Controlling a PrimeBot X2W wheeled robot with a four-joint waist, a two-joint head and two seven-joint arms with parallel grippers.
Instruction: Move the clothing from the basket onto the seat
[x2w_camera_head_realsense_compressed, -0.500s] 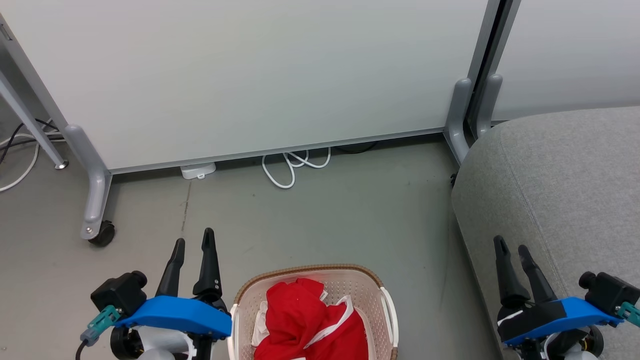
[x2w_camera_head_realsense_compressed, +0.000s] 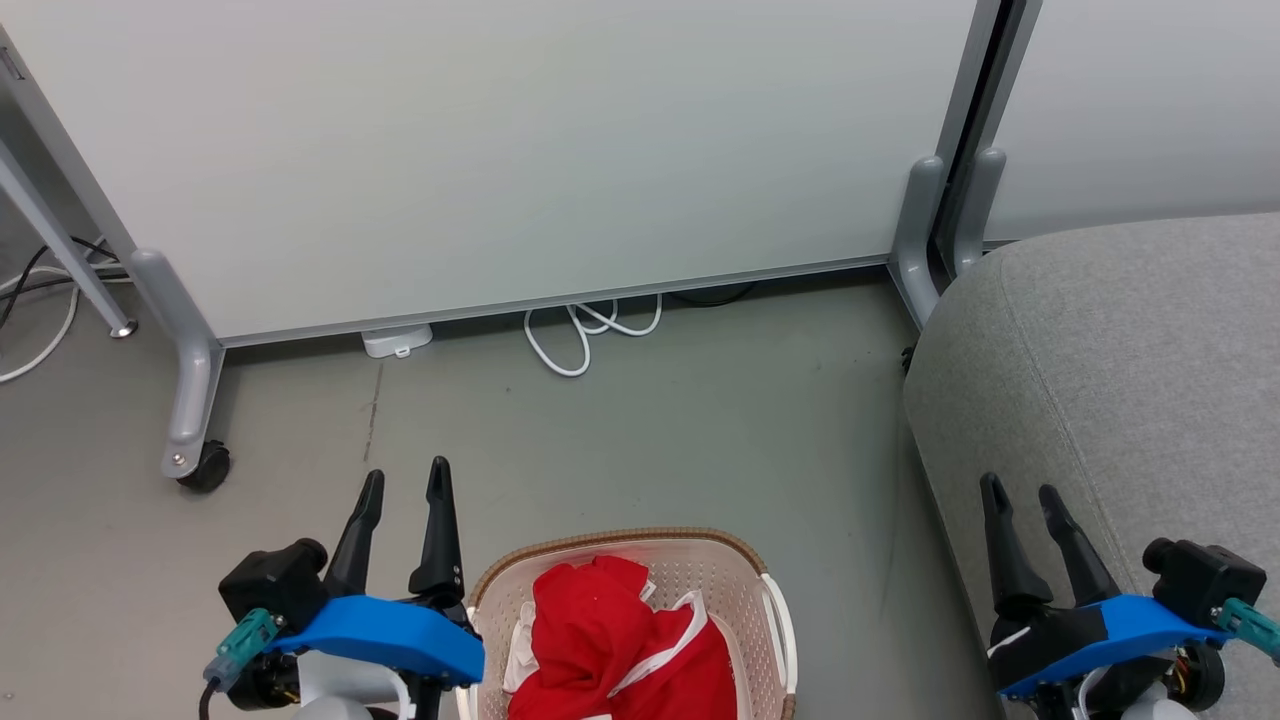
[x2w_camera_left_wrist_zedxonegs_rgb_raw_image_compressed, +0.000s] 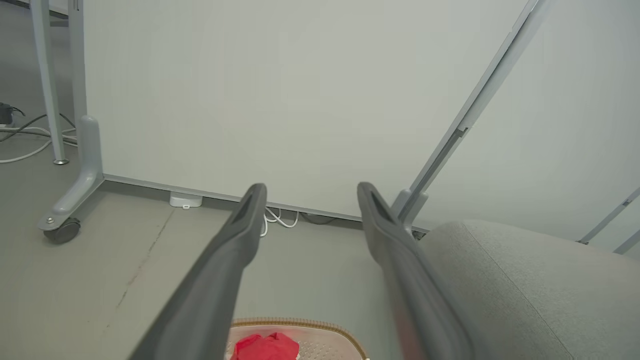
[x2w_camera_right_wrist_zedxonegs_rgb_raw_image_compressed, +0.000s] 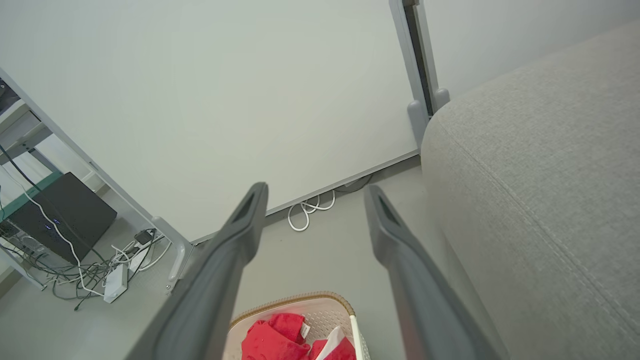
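The clothing (x2w_camera_head_realsense_compressed: 600, 640) lies in the basket (x2w_camera_head_realsense_compressed: 722, 588); white patch (x2w_camera_right_wrist_zedxonegs_rgb_raw_image_compressed: 303, 330), perhaps label, unreadable.

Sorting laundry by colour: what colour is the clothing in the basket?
Bright red clothing with white trim, clearest in the head view.

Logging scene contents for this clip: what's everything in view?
Cream perforated plastic brown-rimmed basket: one, cream, on the floor.
Soft red clothing with white trim: one heap, red, inside the basket.
Light grey upholstered seat: one, grey, right of the basket.
White partition panels on grey feet: two, white, behind.
White looped cable: one, white, under a panel.
Left gripper: one, dark fingers, open, beside the basket.
Right gripper: one, dark fingers, open, beside the seat.
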